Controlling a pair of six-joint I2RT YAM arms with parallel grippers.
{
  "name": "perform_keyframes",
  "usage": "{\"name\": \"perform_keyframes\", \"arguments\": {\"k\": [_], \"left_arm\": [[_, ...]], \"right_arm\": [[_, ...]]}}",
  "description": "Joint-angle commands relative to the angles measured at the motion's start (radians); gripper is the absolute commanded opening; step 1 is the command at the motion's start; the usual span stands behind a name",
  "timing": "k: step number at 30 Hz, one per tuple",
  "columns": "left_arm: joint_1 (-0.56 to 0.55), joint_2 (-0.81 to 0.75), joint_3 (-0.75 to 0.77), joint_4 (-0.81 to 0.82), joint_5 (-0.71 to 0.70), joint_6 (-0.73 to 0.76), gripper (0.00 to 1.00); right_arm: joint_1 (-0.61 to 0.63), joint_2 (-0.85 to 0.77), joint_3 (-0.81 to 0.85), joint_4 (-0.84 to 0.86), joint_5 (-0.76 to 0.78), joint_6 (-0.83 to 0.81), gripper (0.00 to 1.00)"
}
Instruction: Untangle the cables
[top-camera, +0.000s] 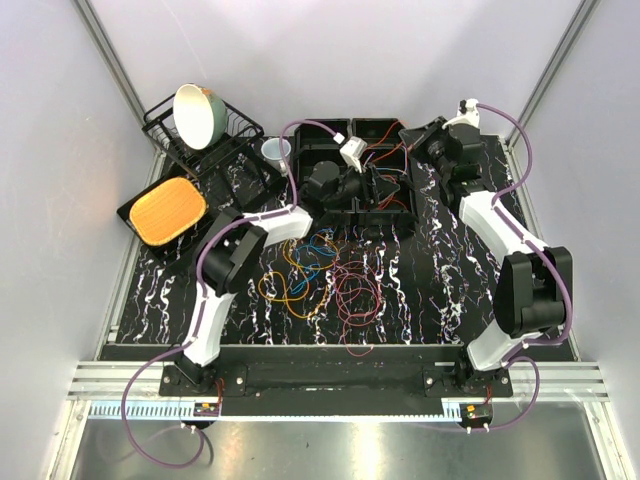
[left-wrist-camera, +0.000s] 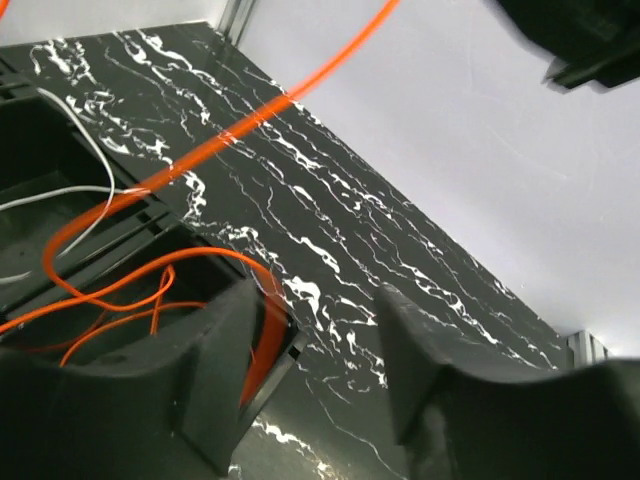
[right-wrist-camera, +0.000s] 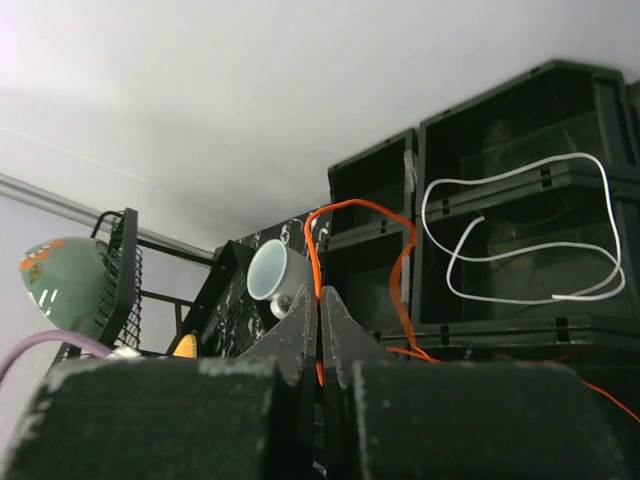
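Note:
A tangle of thin cables (top-camera: 315, 275), in orange, blue, yellow and maroon, lies on the black marbled table between the arms. An orange cable (left-wrist-camera: 215, 145) runs from a black bin up and out of the left wrist view. My left gripper (left-wrist-camera: 320, 295) hangs open over the bin's edge with nothing between its fingers; the orange cable passes behind the left finger (left-wrist-camera: 225, 365). At the back right, my right gripper (right-wrist-camera: 320, 295) is shut on the orange cable (right-wrist-camera: 315, 250), which loops toward the bins. In the top view the left gripper (top-camera: 385, 185) is over the bins and the right gripper (top-camera: 412, 133) is at their right end.
Black bins (top-camera: 330, 135) stand at the back middle; one holds a white cable (right-wrist-camera: 520, 225). At the back left are a wire dish rack (top-camera: 240, 130) with a green bowl (top-camera: 197, 113), a white cup (top-camera: 277, 151) and an orange dish (top-camera: 168, 210) on a black tray.

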Motion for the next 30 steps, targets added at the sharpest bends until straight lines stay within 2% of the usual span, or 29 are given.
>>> {"name": "perform_keyframes", "arguments": {"k": [1, 3, 4, 12, 19, 25, 30], "left_arm": [[0.009, -0.111, -0.012, 0.006, -0.014, 0.045, 0.64], [0.009, -0.131, -0.012, -0.057, -0.033, 0.062, 0.7], [0.009, -0.138, -0.01, -0.083, -0.038, 0.066, 0.8], [0.009, -0.269, -0.018, -0.382, -0.138, 0.126, 0.93], [0.009, -0.489, -0.065, -0.764, -0.332, 0.145, 0.92], [0.009, -0.795, -0.298, -0.981, -0.436, 0.128, 0.89], [0.007, -1.086, -0.421, -1.189, -0.516, 0.1, 0.88]], "right_arm": [[-0.004, -0.007, -0.01, 0.044, -0.024, 0.015, 0.0], [-0.004, -0.021, -0.013, 0.031, -0.017, 0.001, 0.0], [-0.005, -0.025, -0.015, 0.027, -0.011, -0.003, 0.0], [-0.005, -0.077, -0.036, -0.018, 0.017, -0.054, 0.0], [-0.005, -0.108, -0.113, -0.044, 0.052, -0.04, 0.0], [-0.005, -0.085, -0.156, -0.065, 0.034, 0.004, 0.0], [-0.007, -0.073, -0.191, -0.087, 0.023, 0.049, 0.0]]}}
